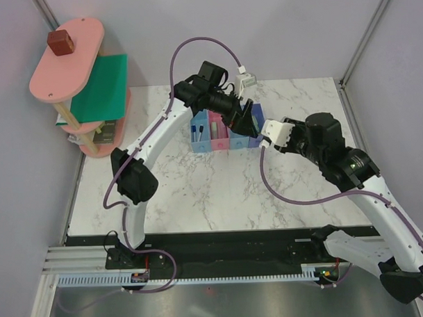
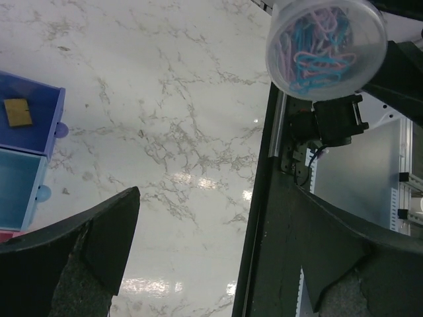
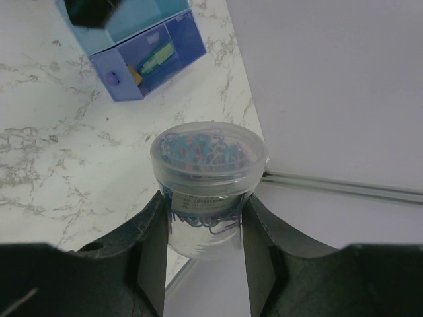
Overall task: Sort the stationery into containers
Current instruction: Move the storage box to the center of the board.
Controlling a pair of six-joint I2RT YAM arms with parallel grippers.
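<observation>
The four joined bins (image 1: 225, 138) stand at the back middle of the marble table. Two white markers (image 1: 196, 135) stand in the blue bin. A pale bar (image 1: 216, 130) lies in the pink bin. The purple-blue end bin (image 2: 39, 99) holds a tiny tan block (image 2: 18, 112); in the right wrist view this bin (image 3: 178, 36) also shows a mint-green piece (image 3: 156, 61). My right gripper (image 3: 205, 211) is shut on a clear round tub of blue and pink paper clips (image 3: 206, 165), held above the table right of the bins (image 1: 274, 133). My left gripper (image 2: 218, 218) is open and empty, hovering over the bins' right end (image 1: 248, 119).
A pink-and-green tiered shelf (image 1: 84, 86) stands at the back left with a brown cube (image 1: 59, 42) on top. A black rail (image 1: 221, 245) runs along the table's near edge. Grey walls close in the back and both sides.
</observation>
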